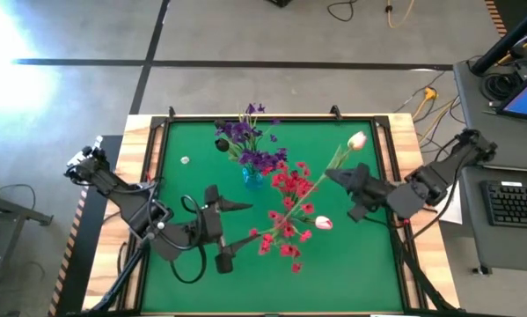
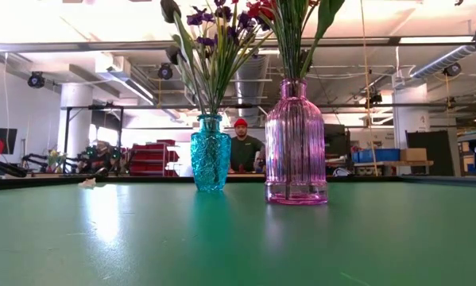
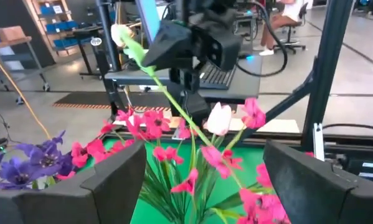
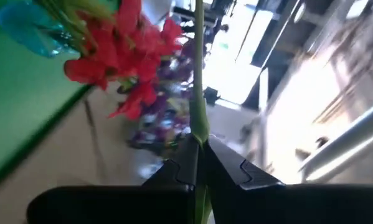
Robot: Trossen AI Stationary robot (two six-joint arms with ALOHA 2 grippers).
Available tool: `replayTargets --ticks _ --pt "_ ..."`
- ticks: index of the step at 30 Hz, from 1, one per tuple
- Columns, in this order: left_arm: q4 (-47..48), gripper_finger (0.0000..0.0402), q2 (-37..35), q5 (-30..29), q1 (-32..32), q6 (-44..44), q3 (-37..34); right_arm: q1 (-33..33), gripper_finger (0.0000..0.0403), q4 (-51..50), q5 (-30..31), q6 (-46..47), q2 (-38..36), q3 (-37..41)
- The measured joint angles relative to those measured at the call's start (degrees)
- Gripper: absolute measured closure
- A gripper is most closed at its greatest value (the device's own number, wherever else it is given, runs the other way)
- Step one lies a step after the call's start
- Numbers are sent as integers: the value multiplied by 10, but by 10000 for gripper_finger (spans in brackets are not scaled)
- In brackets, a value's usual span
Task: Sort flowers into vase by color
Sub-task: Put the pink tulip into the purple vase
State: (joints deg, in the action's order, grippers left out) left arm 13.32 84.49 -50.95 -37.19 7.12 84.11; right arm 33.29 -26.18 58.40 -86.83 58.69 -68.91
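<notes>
A blue vase [image 2: 210,152] holds purple flowers [image 1: 250,141]. Right of it, a pink vase [image 2: 296,143] holds red flowers [image 1: 289,207] and a white-pink tulip [image 1: 323,223]. My right gripper [image 1: 331,173] hangs above the table's right half, shut on a second tulip whose bud [image 1: 357,139] points far-right. My left gripper [image 1: 248,222] stands open and level just left of the red flowers, touching nothing. Its fingers [image 3: 118,180] frame the blossoms in its wrist view. My right gripper pinches the tulip's green stem [image 4: 198,134] between its two fingertips, not far below the bud [image 3: 121,31]. The fingers come about level from the table's right and lie across the stem. The tulip is off the table, slanting, with its lower stem [image 3: 192,130] reaching among the red flowers.
A small white scrap [image 1: 186,160] lies on the green mat at the far left. A keyboard [image 1: 516,201] and a laptop sit on a desk right of the table. A person [image 2: 239,147] stands in the room beyond the far edge. Bare mat lies along the near edge.
</notes>
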Motion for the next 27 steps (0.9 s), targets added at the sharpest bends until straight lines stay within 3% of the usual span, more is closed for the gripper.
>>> replayTargets --ticks 7,10,15,18,27 --pt "-1 95 -1 16 2 9 25 33 391 165 1 -200 30 0" --pt "0 95 -1 40 16 8 33 34 391 257 -3 -280 45 0" --pt "-5 95 4 108 47 6 44 32 391 325 -28 -404 79 0" --pt "-5 95 8 145 64 1 44 32 391 343 -30 -420 92 -9" --pt "-13 95 8 162 76 -30 44 32 391 337 -29 -424 86 -49"
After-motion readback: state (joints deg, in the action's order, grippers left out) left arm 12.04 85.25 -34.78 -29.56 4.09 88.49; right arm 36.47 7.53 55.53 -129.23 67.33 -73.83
